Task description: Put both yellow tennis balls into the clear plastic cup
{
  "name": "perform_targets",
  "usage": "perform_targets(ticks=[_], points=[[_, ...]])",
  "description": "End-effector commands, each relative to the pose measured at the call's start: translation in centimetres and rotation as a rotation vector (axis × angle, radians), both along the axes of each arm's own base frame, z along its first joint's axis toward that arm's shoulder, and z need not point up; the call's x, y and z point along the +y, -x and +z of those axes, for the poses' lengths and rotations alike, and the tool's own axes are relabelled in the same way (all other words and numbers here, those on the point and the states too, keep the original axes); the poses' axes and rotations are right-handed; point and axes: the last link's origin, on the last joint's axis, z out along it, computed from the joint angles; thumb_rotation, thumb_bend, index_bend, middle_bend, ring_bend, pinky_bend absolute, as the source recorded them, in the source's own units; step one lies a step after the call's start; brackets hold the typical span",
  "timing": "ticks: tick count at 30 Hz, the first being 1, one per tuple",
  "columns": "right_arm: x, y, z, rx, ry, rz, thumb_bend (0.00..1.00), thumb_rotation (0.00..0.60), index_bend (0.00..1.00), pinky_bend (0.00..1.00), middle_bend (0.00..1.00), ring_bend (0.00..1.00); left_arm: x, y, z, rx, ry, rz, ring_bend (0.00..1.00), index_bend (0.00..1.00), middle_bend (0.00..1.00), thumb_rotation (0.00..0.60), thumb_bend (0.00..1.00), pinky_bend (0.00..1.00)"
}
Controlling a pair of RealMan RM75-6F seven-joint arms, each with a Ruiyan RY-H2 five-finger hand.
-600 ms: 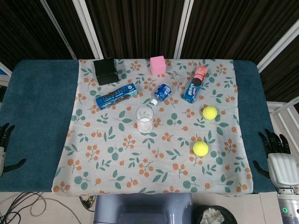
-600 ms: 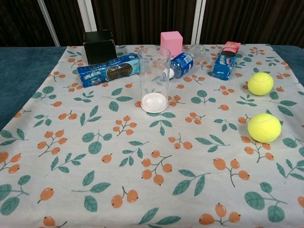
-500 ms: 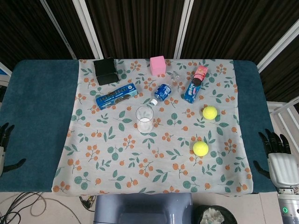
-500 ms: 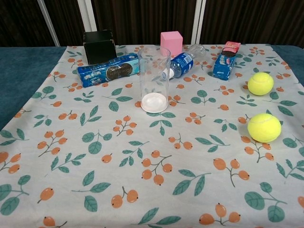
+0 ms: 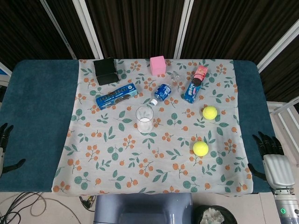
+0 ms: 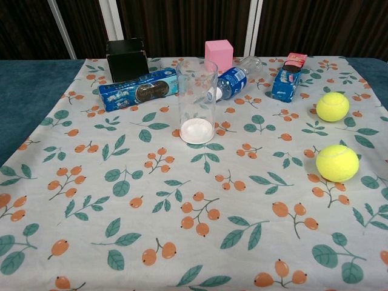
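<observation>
the right hand (image 5: 273, 158) sits at the table (image 5: 37, 116) edge with its fingers spread, holding nothing. the near tennis ball (image 5: 201, 148) lies on the cloth a little way from it, and the far tennis ball (image 5: 210, 112) is past that. the clear cup (image 5: 144, 119) stands upright, well apart from the right hand. the left hand (image 5: 5, 144) is open too, at the other edge.

Two yellow tennis balls (image 5: 210, 112) (image 5: 201, 148), a clear plastic cup (image 5: 144, 119), a pink cube (image 5: 158, 65) and a black box (image 5: 105, 71) sit on a white tablecloth (image 5: 117, 154) printed with teal leaves and orange berries, over a teal table (image 5: 37, 116).
</observation>
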Motion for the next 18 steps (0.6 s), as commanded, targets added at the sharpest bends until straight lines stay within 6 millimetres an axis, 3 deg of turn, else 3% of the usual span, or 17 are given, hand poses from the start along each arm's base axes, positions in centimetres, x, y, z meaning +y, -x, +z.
perform_targets(ticks=[1, 13, 18], points=[[0.0, 0.0, -0.2, 0.007, -0.021, -0.007, 0.34, 0.600, 0.11, 0.01, 0.04, 0.08, 0.1, 0.1, -0.1, 0.006, 0.008, 0.010, 0.00, 0.00, 0.00, 0.600, 0.02, 0.00], [-0.3, -0.5, -1.2, 0.000, -0.068, -0.030, 0.34, 0.600, 0.11, 0.01, 0.04, 0.08, -0.1, -0.2, 0.2, -0.008, -0.004, 0.004, 0.00, 0.00, 0.00, 0.600, 0.02, 0.00], [-2.5, -1.4, -2.0, 0.017, -0.206, -0.028, 0.34, 0.600, 0.11, 0.01, 0.04, 0.09, -0.2, 0.0, 0.2, -0.005, -0.004, 0.012, 0.00, 0.00, 0.00, 0.600, 0.02, 0.00]])
